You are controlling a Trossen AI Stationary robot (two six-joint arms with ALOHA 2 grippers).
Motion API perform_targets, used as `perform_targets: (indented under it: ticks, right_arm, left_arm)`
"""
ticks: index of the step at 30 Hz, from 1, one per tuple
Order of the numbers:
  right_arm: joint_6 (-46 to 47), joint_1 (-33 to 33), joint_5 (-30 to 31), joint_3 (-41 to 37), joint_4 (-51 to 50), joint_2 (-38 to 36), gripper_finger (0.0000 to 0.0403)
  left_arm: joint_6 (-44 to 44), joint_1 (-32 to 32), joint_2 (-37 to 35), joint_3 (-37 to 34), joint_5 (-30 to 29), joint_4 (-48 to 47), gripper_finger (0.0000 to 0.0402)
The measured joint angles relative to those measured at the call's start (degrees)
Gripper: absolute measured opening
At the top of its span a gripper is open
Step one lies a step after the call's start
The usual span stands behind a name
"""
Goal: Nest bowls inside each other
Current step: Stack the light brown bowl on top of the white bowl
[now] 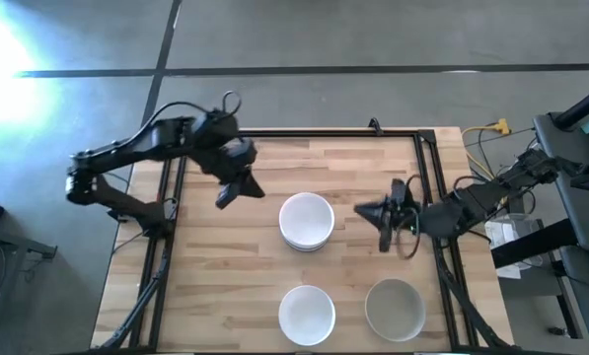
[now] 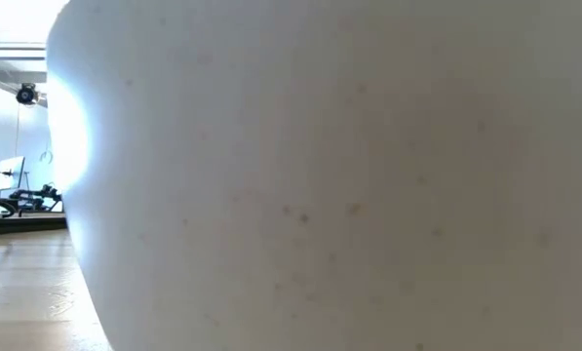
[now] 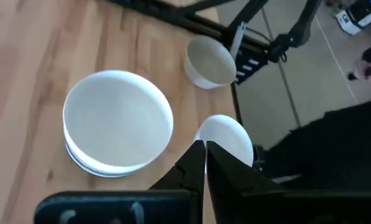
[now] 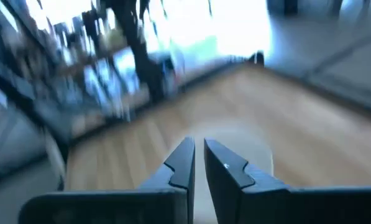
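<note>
wooden table (image 1: 215, 266) from above: white bowl stack (image 1: 306, 220) at centre; single white bowl (image 1: 306, 314) and grey bowl (image 1: 394, 309) along the near edge. left gripper (image 1: 237, 190) – fingers together, empty – left of the stack; right gripper (image 1: 373, 211) – fingers nearly together, empty – to its right.

Strong white glare burns out the floor at the far left corner of the high view; the light wooden slatted table (image 1: 225, 266) itself is evenly lit, with soft short shadows under the arms. In the low view a round white bowl (image 2: 349, 175) stands so near the lens that it fills the picture as a featureless, unfocused surface, with a blown-out window at the left edge. The left wrist view is sharp. The right wrist view is smeared throughout, its background overexposed.
</note>
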Motion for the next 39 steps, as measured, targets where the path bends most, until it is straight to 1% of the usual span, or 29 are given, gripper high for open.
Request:
perform_targets:
  ticks: [3, 5, 8, 11, 14, 18, 21, 24, 28, 30, 32, 35, 37, 39]
  right_arm:
    - [-6.4, -3.8, 0.7, 0.0, 11.4, 0.0, 0.0031]
    - [-8.6, -6.3, 0.4, 0.0, 16.4, 0.0, 0.0031]
    - [-8.8, -8.5, -0.9, 0.1, 17.1, -0.5, 0.0031]
    - [-5.8, -9.0, -5.4, 0.9, 12.1, -1.7, 0.0031]
    - [-0.6, -8.8, -6.8, 2.4, 2.7, -2.6, 0.0031]
    - [4.3, -8.9, -10.3, 5.3, -9.1, -3.0, 0.0031]
    - [5.9, -8.8, -12.4, 7.6, -15.5, -2.8, 0.0031]
    - [6.2, -8.9, -14.2, 10.2, -21.7, -2.0, 0.0031]
    - [7.2, -9.2, -14.5, 13.0, -28.7, -0.9, 0.0031]
    - [9.8, -9.6, -15.2, 13.8, -31.5, -0.3, 0.0031]
    - [12.5, -9.8, -17.0, 13.9, -33.7, 0.4, 0.0031]
    - [13.7, -9.8, -23.7, 13.2, -36.0, 1.2, 0.0031]
    - [13.7, -9.7, -28.4, 12.8, -37.8, 2.1, 0.0031]
    - [13.7, -9.7, -31.5, 12.4, -39.9, 3.1, 0.0031]
  left_arm:
    - [-2.5, -0.9, -4.2, -5.1, -2.3, 5.2, 0.0000]
    - [-4.2, -1.0, -6.7, -8.7, -3.0, 9.8, 0.0000]
    - [-5.5, -1.2, -10.1, -13.6, -3.4, 18.0, 0.0000]
    - [-5.8, -2.3, -14.8, -17.7, -4.9, 26.0, 0.0000]
    - [-6.1, -4.2, -20.0, -21.7, -11.0, 30.7, 0.0000]
    - [-9.3, -7.8, -26.6, -27.9, -20.0, 36.1, 0.0000]
    - [-13.1, -11.0, -30.7, -33.3, -22.6, 41.1, 0.0000]
    - [-16.7, -15.0, -33.3, -38.7, -26.2, 46.0, 0.0000]
    - [-17.9, -22.0, -33.9, -44.0, -35.1, 53.0, 0.0000]
    - [-17.9, -25.5, -33.0, -45.5, -39.8, 56.1, 0.0000]
    - [-18.0, -28.9, -31.5, -46.3, -43.3, 57.2, 0.0000]
    - [-19.3, -33.1, -28.7, -46.8, -46.8, 55.9, 0.0000]
    - [-19.3, -34.9, -26.8, -46.8, -47.3, 54.8, 0.0000]
    - [-19.3, -35.7, -25.1, -46.8, -47.7, 53.4, 0.0000]
